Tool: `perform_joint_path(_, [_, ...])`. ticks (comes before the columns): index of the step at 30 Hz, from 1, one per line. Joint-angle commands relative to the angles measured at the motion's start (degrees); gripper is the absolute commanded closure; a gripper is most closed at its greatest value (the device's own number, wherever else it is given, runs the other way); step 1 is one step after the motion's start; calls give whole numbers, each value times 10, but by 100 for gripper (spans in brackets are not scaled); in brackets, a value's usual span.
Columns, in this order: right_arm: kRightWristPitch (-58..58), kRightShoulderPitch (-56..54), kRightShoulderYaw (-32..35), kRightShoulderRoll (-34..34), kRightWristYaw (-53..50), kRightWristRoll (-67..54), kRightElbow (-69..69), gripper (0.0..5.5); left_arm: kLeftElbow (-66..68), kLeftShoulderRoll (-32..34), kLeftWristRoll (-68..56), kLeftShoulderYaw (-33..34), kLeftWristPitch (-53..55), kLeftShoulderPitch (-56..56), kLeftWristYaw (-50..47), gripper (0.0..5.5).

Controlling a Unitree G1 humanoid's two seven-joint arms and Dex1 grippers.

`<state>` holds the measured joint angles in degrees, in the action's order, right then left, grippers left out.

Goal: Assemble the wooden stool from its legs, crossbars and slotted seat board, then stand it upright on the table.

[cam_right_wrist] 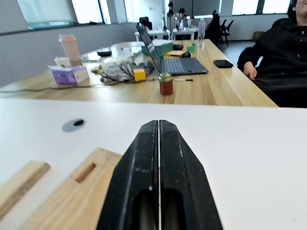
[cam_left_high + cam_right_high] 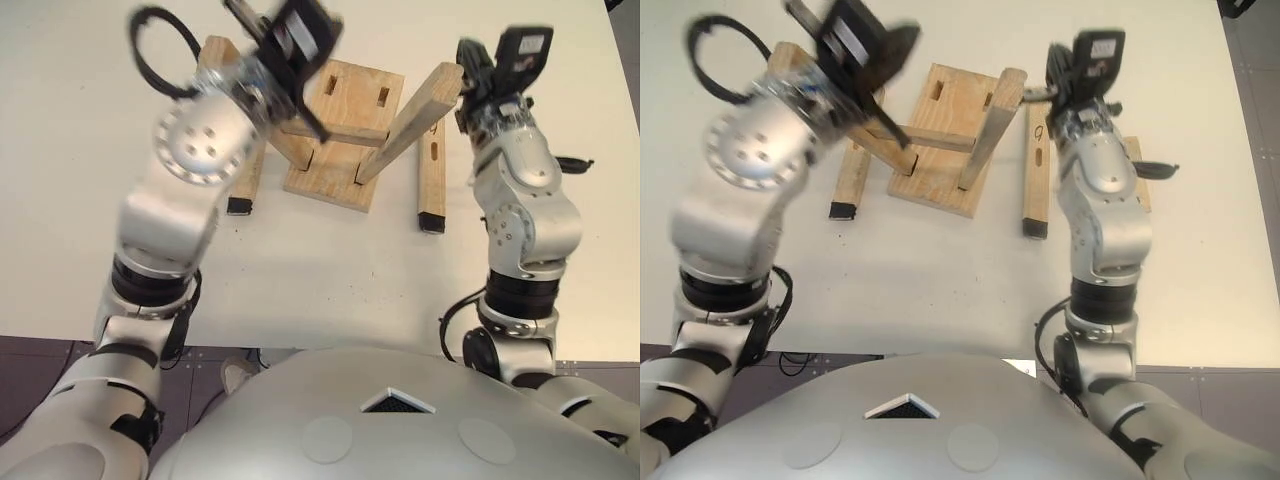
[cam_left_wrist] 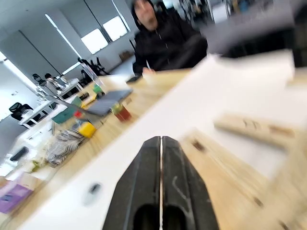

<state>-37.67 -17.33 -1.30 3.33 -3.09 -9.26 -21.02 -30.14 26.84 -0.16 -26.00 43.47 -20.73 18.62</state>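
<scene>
A pale wooden slotted seat board (image 2: 350, 95) lies flat in the middle of the white table (image 2: 80, 200). Two wooden legs stand slanted in it, a left slanted leg (image 2: 892, 152) and a right slanted leg (image 2: 410, 125), joined by a wooden crossbar (image 2: 352, 135). Two black-footed loose legs lie flat on the table, one left (image 2: 247, 180) of the board and one right (image 2: 432, 180). The left gripper (image 3: 160, 143) hangs over the left slanted leg, fingers pressed together on nothing. The right gripper (image 1: 158, 125) is just beside the top end of the right slanted leg, its fingers likewise together.

Seat board (image 2: 345, 92) flat on table (image 2: 300, 270) — left leg (image 2: 248, 185) beside it, right leg (image 2: 432, 185) opposite.
</scene>
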Motion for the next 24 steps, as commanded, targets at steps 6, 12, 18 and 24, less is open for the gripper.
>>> perform_joint_path(6, [-12,-55,-12,-27,-18,18,13,546,81,-32,71,-53,-55,34,5,550])
perform_joint_path(12, [-30,-68,-7,-45,-38,31,27,546,70,-43,77,-63,-51,51,28,550])
perform_joint_path(18, [-47,-150,-25,-87,-65,45,80,546,54,-72,80,-73,-18,73,21,550])
perform_joint_path(24, [-49,-149,-51,-95,-42,51,99,546,57,-100,87,-75,-4,85,15,550])
